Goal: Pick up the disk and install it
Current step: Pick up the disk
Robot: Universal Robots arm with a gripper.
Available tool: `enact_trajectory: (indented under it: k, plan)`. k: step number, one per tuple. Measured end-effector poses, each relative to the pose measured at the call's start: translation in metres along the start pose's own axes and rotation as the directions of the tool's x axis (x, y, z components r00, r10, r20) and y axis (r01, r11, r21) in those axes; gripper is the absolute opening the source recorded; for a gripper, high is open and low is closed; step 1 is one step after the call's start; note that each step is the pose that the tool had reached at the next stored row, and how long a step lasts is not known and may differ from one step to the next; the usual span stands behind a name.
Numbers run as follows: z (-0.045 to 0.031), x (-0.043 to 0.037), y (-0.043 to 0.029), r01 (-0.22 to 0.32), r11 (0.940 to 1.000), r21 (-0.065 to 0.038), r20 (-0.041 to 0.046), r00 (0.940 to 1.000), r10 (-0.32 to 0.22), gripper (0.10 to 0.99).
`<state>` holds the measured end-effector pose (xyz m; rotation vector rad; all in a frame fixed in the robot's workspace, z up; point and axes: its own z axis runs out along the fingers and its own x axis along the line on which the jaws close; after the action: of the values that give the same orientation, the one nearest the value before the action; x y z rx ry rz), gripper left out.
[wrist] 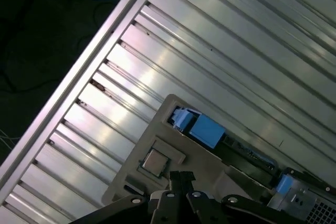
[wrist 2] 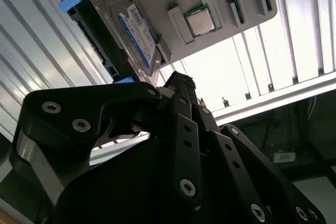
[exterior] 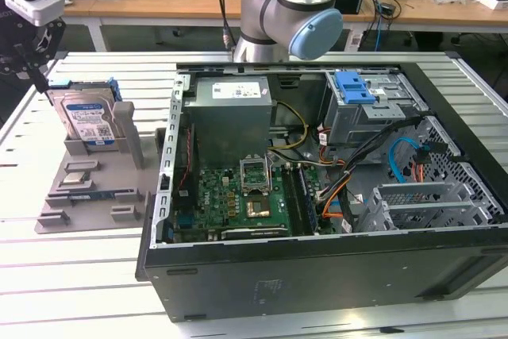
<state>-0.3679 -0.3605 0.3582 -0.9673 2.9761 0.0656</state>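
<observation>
On the grey stand [exterior: 95, 188], at its back edge, the disk [exterior: 89, 121] sits upright on its edge in a slot, with its blue-and-white label facing out over the stand's flat front. Blue rails run along its sides. In the second wrist view the disk [wrist 2: 131, 35] leans slightly against the stand's back rest. A tall grey post [exterior: 125, 131] of the stand rises just beside the disk, on the exterior view's right.

Lower on the stand lie a square chip [wrist 2: 200, 22] in its own pocket and a thin dark strip [exterior: 99, 194].

The claw [exterior: 38, 77] hangs above the stand's back corner, on the exterior view's left of the disk and apart from it. In the first wrist view the claw [wrist: 181, 176] has its two fingers drawn together on nothing.

The stand rests on a ribbed metal table [exterior: 79, 275]. Just beside the stand, on the exterior view's right, lies an open computer case [exterior: 317, 275]. Its near wall [exterior: 168, 172] stands between the stand and the case's inside. Next past that wall from the stand are a large grey box [exterior: 230, 113] and a green board [exterior: 230, 196]. On the far side of the case from the stand is a metal cage with a blue bracket [exterior: 353, 86], and loose cables [exterior: 405, 152] hang beside it. The arm's base [exterior: 290, 5] stands behind the case.
</observation>
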Motion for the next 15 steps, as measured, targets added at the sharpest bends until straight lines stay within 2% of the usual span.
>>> enact_trajectory:
  k: [6, 15]
  plan:
    - [0.0000, 0.0000, 0.0000, 0.080, 0.9968, -0.002, -0.0028, 0.9968, -0.080, 0.106]
    - [0.0000, 0.0000, 0.0000, 0.184, 0.9829, -0.005, -0.0063, 0.9829, -0.184, 0.106]
